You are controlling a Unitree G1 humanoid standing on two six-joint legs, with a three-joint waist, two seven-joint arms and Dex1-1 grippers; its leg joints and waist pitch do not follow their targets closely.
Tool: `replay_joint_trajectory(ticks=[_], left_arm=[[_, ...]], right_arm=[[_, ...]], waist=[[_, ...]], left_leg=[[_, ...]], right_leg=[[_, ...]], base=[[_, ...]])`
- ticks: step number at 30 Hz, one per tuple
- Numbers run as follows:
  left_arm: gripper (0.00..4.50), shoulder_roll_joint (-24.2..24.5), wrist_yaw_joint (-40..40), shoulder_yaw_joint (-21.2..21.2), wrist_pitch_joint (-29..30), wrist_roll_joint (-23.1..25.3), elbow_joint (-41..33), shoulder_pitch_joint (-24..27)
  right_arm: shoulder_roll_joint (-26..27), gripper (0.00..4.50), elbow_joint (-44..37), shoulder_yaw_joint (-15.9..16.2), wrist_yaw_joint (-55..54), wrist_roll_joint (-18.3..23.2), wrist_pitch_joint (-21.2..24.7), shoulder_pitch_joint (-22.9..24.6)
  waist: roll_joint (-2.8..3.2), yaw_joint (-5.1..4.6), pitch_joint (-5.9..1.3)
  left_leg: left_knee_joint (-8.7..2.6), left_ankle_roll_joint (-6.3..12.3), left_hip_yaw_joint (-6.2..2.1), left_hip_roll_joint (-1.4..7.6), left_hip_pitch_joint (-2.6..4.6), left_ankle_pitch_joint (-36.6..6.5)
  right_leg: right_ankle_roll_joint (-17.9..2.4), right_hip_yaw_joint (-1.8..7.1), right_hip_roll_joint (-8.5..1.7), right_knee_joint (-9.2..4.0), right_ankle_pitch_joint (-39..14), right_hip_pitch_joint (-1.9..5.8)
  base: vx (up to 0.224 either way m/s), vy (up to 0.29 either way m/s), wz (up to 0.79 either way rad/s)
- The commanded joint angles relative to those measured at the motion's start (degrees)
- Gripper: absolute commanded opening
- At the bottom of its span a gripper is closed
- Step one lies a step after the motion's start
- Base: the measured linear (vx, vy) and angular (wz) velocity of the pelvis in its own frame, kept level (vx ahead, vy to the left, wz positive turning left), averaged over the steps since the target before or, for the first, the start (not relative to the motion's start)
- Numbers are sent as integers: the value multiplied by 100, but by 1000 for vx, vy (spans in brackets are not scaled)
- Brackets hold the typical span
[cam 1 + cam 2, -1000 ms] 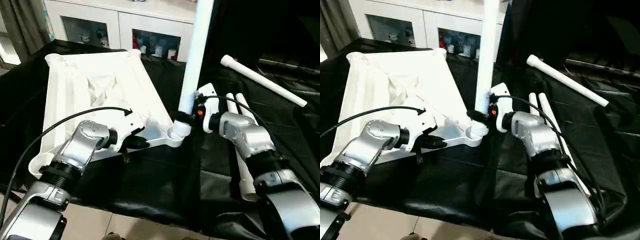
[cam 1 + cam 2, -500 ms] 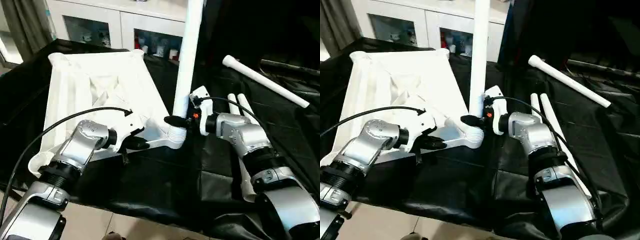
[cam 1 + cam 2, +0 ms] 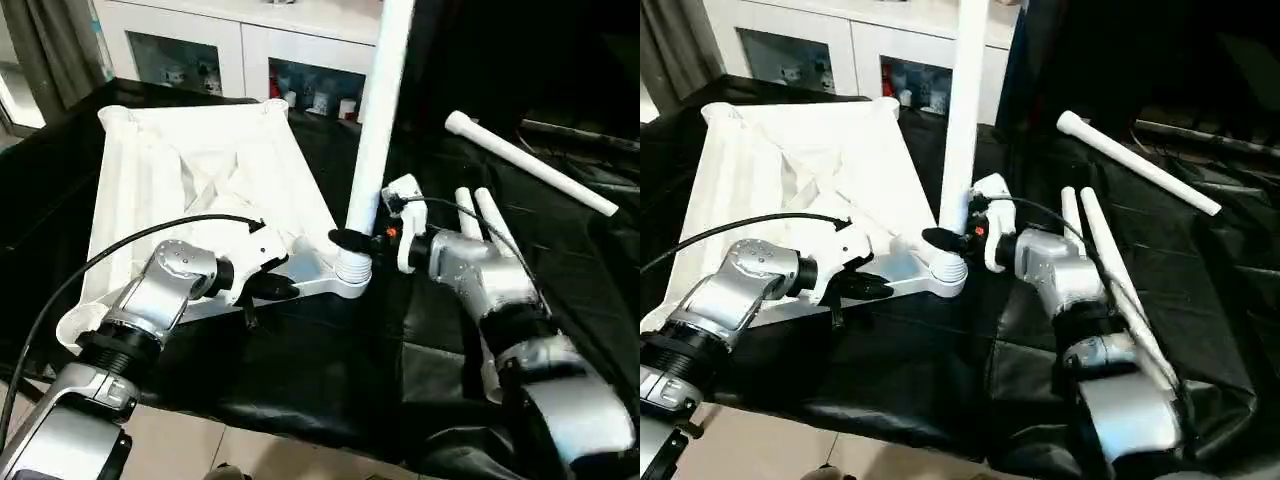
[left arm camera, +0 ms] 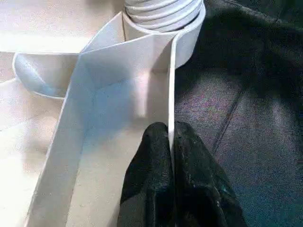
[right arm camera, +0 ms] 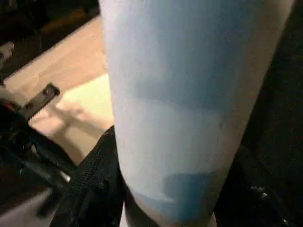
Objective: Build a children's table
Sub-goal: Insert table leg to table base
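Observation:
The white tabletop (image 3: pixel 200 170) lies upside down on the black cloth. One white leg (image 3: pixel 375 130) stands upright in its near corner socket (image 3: pixel 352 280). My right gripper (image 3: pixel 350 240) is shut on that leg just above the socket, and the right wrist view shows the leg (image 5: pixel 184 94) between its black fingers (image 5: pixel 94 189). My left gripper (image 3: pixel 285 290) is shut on the tabletop's raised rim (image 4: pixel 171 85) a short way from the same corner, fingertips (image 4: pixel 156 156) pinching the thin wall.
A loose leg (image 3: pixel 530 162) lies at the back right on the cloth, and two more legs (image 3: pixel 480 215) lie side by side under my right forearm. A white glass-fronted cabinet (image 3: pixel 250 50) stands behind the table. The cloth's front edge drops to the floor.
The right gripper and the leg's lower end have moved slightly left and down toward the socket, and the leg stands straighter. The right forearm has swung. The left gripper has stayed put.

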Motion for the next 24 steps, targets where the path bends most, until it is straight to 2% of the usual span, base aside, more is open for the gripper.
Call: replay_joint_trajectory(ticks=[1,4,5,6,7,10,11,14,20,23,24], left_arm=[[0,-89,-37,29,-96,-88,52,-20],[0,-93,-32,32,-114,-82,97,-48],[0,-91,-27,28,-128,-72,115,-60],[0,-91,-27,28,-129,-70,120,-65],[0,-91,-30,27,-146,-63,157,-95],[0,-92,-35,32,-181,-53,228,-146],[0,-96,-32,35,-190,-48,247,-161],[0,-105,-17,40,-204,-37,282,-195],[0,-97,-26,36,-254,-19,345,-218],[0,-77,-53,31,-268,-15,350,-216],[0,-53,-89,25,-279,-13,350,-219]], right_arm=[[21,191,2,-114,-158,20,-180,303],[92,191,-100,-177,-195,56,-399,499],[120,191,-125,-188,-235,46,-525,570],[136,191,-142,-194,-249,46,-588,610],[207,191,-203,-185,-341,-10,-965,792],[299,191,-214,-153,-415,-140,-1485,992],[342,191,-213,-146,-438,-187,-1693,1082],[457,191,-242,-74,-623,-379,-2318,1353],[530,191,-162,37,-701,-535,-2779,1484],[531,191,-123,94,-655,-569,-2752,1441],[518,191,-85,163,-541,-586,-2583,1344]], waist=[[97,12,-416],[103,7,-411],[122,10,-411],[113,7,-409],[155,22,-413],[131,18,-413],[167,20,-400],[178,23,-392],[181,12,-390],[185,8,-383],[177,6,-380]], left_leg=[[-391,-12,-32,202,62,-891],[-398,-2,-35,200,64,-941],[-400,-23,-39,199,69,-991],[-402,-28,-37,198,69,-1019],[-402,-50,-37,205,80,-1061],[-411,-56,-44,199,72,-1099],[-419,-62,-47,200,75,-1172],[-433,-100,-58,204,79,-1341],[-444,-63,-61,202,78,-1417],[-454,-44,-67,203,74,-1451],[-456,-39,-68,206,75,-1487]], right_leg=[[-1327,268,-459,-428,-428,316],[-1331,265,-456,-443,-486,313],[-1327,266,-458,-446,-562,310],[-1321,267,-456,-454,-596,304],[-1313,271,-466,-463,-601,294],[-1312,267,-451,-455,-567,308],[-1310,267,-458,-469,-659,289],[-1259,272,-466,-497,-922,280],[-1259,276,-454,-507,-954,280],[-1256,279,-452,-512,-989,284],[-1249,279,-454,-516,-1044,280]], base=[[0,0,0],[0,0,0],[0,0,0],[0,0,0],[0,0,0],[0,0,0],[0,0,0],[0,0,0],[0,0,0],[0,0,0],[0,0,0]])
